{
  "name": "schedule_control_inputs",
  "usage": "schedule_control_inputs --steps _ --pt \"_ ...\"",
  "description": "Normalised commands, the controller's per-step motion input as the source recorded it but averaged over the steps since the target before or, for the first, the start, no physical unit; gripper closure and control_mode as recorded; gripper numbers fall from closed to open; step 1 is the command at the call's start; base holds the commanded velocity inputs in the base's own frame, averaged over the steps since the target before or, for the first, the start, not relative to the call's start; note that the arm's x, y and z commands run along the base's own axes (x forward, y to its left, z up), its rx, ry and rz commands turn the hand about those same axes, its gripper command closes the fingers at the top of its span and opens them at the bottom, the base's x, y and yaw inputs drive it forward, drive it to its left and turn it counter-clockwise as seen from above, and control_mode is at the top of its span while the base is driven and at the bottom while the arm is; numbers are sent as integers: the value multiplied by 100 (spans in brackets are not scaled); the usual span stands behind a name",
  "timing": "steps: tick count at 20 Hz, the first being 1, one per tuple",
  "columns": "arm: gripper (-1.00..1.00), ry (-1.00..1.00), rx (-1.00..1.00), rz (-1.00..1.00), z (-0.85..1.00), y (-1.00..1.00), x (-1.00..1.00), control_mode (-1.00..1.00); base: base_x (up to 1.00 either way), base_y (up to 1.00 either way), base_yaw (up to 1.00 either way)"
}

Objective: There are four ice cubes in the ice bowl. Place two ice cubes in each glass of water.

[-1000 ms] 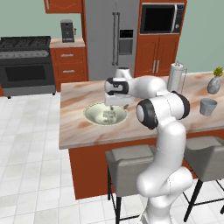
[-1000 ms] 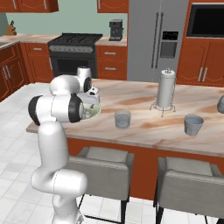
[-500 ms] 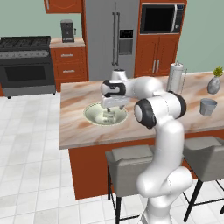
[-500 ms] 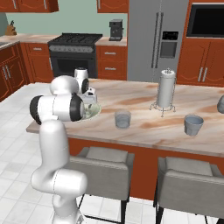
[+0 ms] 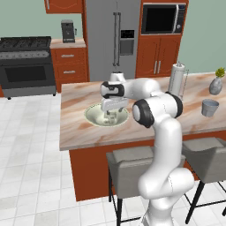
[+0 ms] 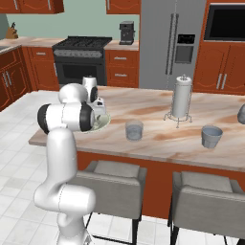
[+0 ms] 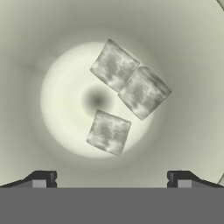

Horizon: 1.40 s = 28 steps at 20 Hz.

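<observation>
Jaws: apart, tips wide at the bottom of the hand view, nothing between them; hanging over the bowl.
Bowl: on the tabletop's left part; in the right base view the arm covers most of it, a sliver of rim showing.
Cubes: three seen in the hand view on the bowl floor. One at 6 o'clock of the centre, apart from the rest; two at 1 o'clock, touching edge to edge. A fourth cannot be made out. In the base views they are too small to tell.
Glasses: one mid-tabletop, one well to its right. Contents cannot be told.
Vase: far right, cut by the frame edge in the right base view.
Tabletop: pale marbled island, red-brown base, grey stools under it.
Room: white tile floor, steel fridge, black stove, red-brown cabinets.
</observation>
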Motion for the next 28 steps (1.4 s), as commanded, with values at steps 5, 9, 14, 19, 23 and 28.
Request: schedule_control_inputs --steps 5,9,14,19,23,28 --pt "-100 5 0 8 -9 4 -4 -100 0 0 0" --pt "-100 1 0 6 -5 8 -14 -100 0 0 0" --pt "-100 3 0 5 -10 7 -19 -100 0 0 0" --pt "-100 9 0 2 -20 2 -17 -100 0 0 0" --pt "-100 5 -5 1 -20 0 1 -100 0 0 0" --pt "-100 0 -5 3 -7 0 11 -100 0 0 0"
